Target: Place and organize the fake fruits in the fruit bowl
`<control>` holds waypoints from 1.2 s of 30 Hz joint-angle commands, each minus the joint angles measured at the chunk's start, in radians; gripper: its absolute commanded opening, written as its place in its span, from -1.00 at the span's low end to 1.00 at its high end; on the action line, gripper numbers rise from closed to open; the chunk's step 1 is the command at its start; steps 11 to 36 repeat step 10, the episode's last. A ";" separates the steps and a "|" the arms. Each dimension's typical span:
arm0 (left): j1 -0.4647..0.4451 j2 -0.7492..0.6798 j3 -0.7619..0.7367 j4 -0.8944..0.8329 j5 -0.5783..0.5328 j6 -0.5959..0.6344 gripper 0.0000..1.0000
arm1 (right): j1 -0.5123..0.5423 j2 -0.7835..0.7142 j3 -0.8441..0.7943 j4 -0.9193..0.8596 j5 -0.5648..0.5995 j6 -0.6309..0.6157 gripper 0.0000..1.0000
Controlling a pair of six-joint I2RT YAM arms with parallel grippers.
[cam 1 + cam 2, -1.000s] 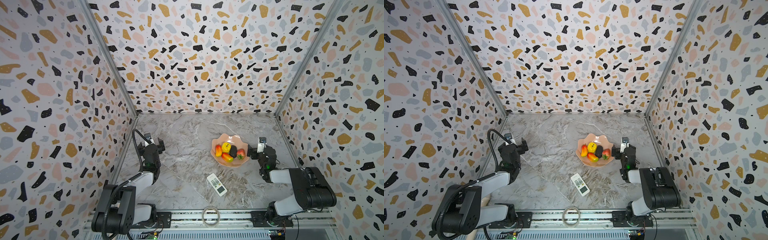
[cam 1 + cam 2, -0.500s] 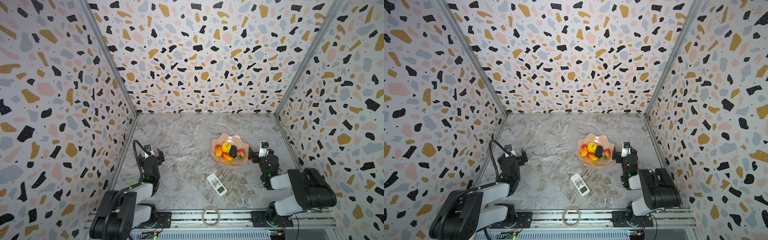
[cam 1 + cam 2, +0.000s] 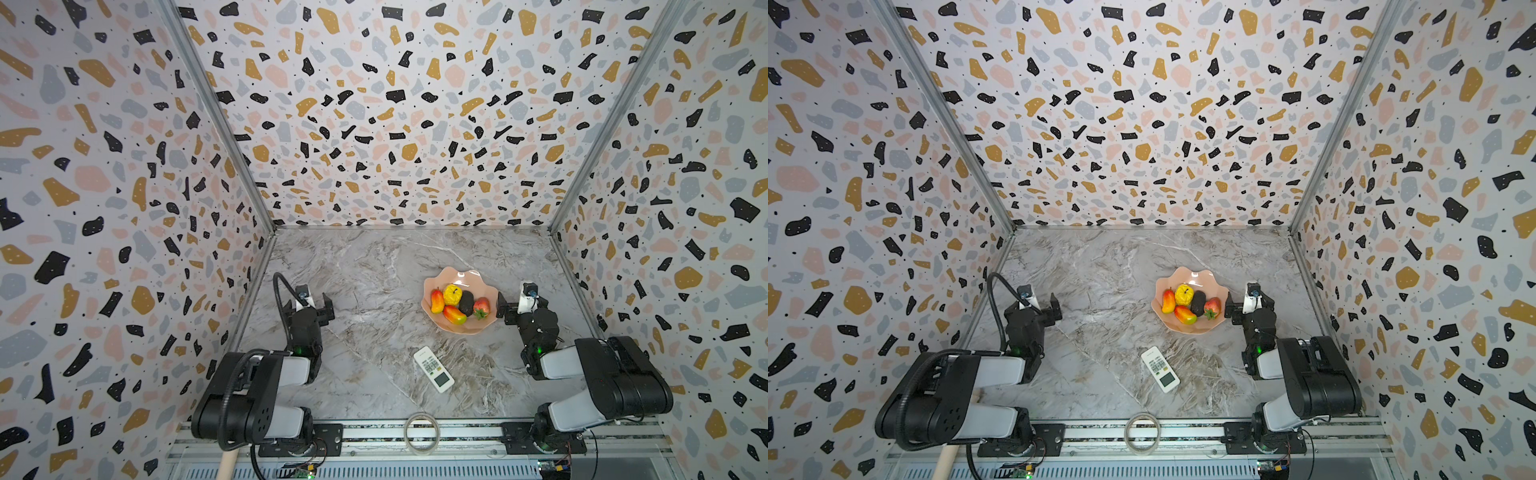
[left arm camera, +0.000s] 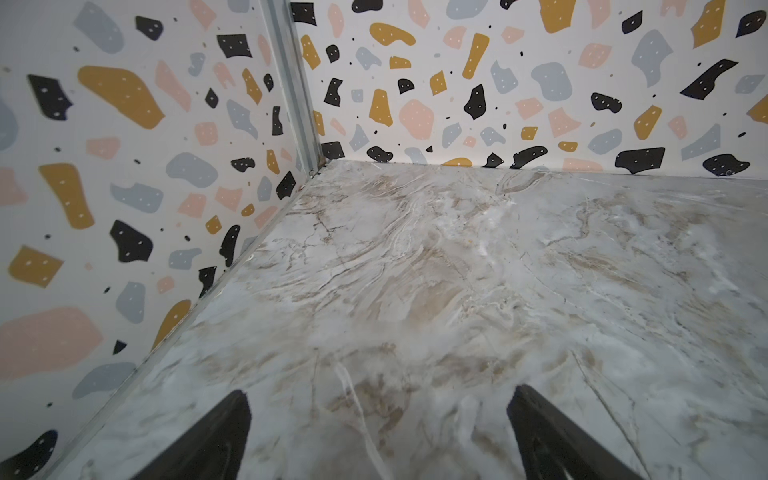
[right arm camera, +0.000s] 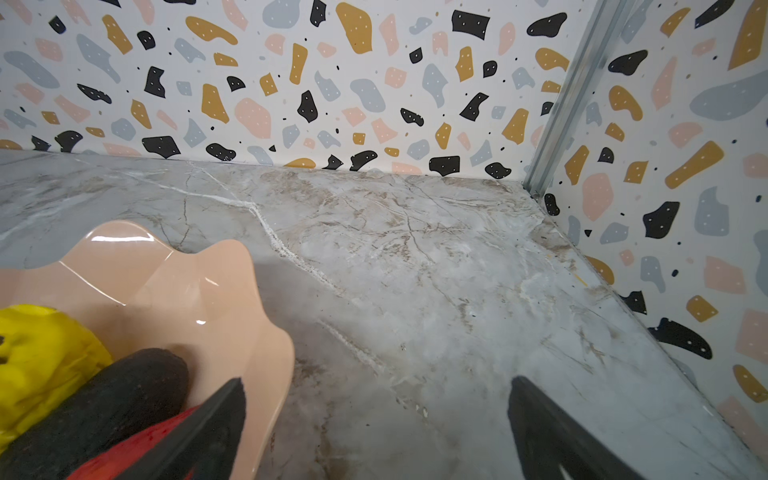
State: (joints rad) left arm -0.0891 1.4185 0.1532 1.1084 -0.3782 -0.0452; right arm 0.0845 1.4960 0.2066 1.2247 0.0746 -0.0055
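Observation:
The peach-pink fruit bowl (image 3: 468, 329) (image 3: 1188, 272) (image 5: 187, 291) stands right of the table's middle. Five fake fruits lie in it. They are a yellow apple (image 3: 452, 294) (image 5: 41, 353), a blackish oval (image 3: 466, 302) (image 5: 124, 395), a strawberry (image 3: 481, 307) (image 5: 137, 453) and two mango-like ovals (image 3: 436, 300) (image 3: 454, 314). My right gripper (image 3: 519, 305) (image 5: 376, 380) is open and empty just right of the bowl, with one finger by the rim. My left gripper (image 3: 312, 305) (image 4: 380, 392) is open and empty near the left wall, over bare marble.
A white remote control (image 3: 433, 369) lies in front of the bowl. A clear tape ring (image 3: 422, 432) sits on the front rail. Patterned walls close in the left, back and right sides. A wooden stick (image 3: 226, 465) shows at the front left.
Both arms have folded back a little toward their bases. The left gripper shifted slightly. The bowl and the fruits have not moved.

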 commanded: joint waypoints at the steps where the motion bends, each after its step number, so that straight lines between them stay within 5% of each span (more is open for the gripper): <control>1: -0.006 -0.032 0.022 0.048 -0.032 -0.011 0.99 | -0.003 -0.003 0.002 0.020 -0.004 -0.003 0.98; 4: -0.014 0.009 -0.014 0.188 -0.044 -0.003 0.99 | -0.003 -0.003 0.005 0.020 -0.004 -0.003 0.98; 6: -0.015 -0.028 0.015 0.072 -0.047 -0.005 0.99 | -0.003 0.001 0.008 0.017 -0.004 -0.004 0.98; 36: -0.018 -0.026 0.006 0.093 -0.050 -0.003 0.99 | -0.003 -0.006 0.002 0.021 -0.004 -0.004 0.98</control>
